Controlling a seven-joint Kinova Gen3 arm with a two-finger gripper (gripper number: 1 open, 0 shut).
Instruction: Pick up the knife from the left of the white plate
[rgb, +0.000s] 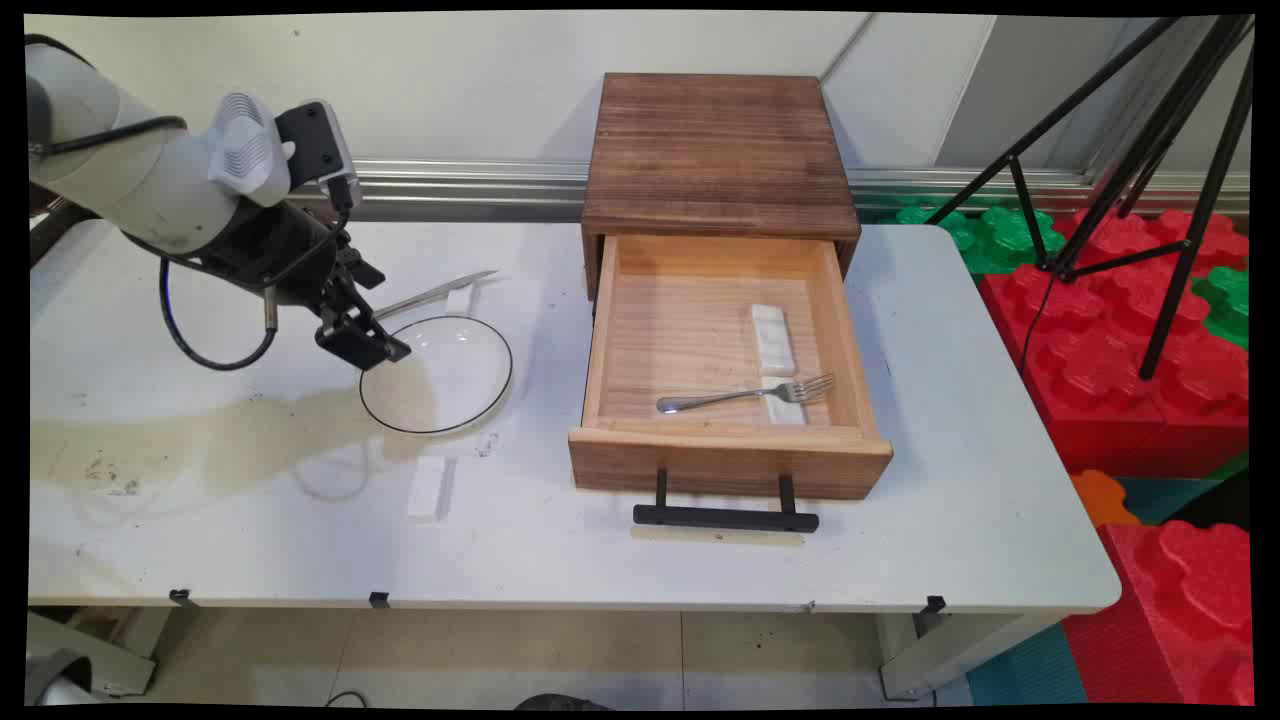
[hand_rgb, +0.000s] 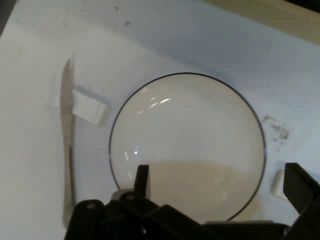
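Gripper (rgb: 375, 343) is hanging right over the left rim of the white plate (rgb: 450, 385), fingers spread wide with nothing between them. In the hand view you can see one finger tip poking up over the plate's near edge and the other one off to the side past the rim, close to a little white block (hand_rgb: 278, 182).

A butter knife (rgb: 432, 292) lies just behind the plate, propped on another small white block (rgb: 460, 298), and the first white block (rgb: 428, 487) sits in front of the plate. Over on the right, the wooden drawer box (rgb: 718, 160) has its drawer (rgb: 600, 340) pulled out, with a fork (rgb: 745, 396) inside, its tines resting on a white block, plus one more white block behind it.

My take: if the hand is going for anything here, the rim of that plate is thin and low, so the fingers would want to straddle the edge squarely and come down slow, otherwise it'll probably just skid on the table (rgb: 950, 500). The knife being raised on its block looks like the easier grab, from across the handle.

Stuff I can't make out: the hand camera's bottom is mostly black linkage, so the plate's near rim is covered. The gripper isn't actually touching the plate, it's well above it. Knife handle end is partly behind the arm in the main view
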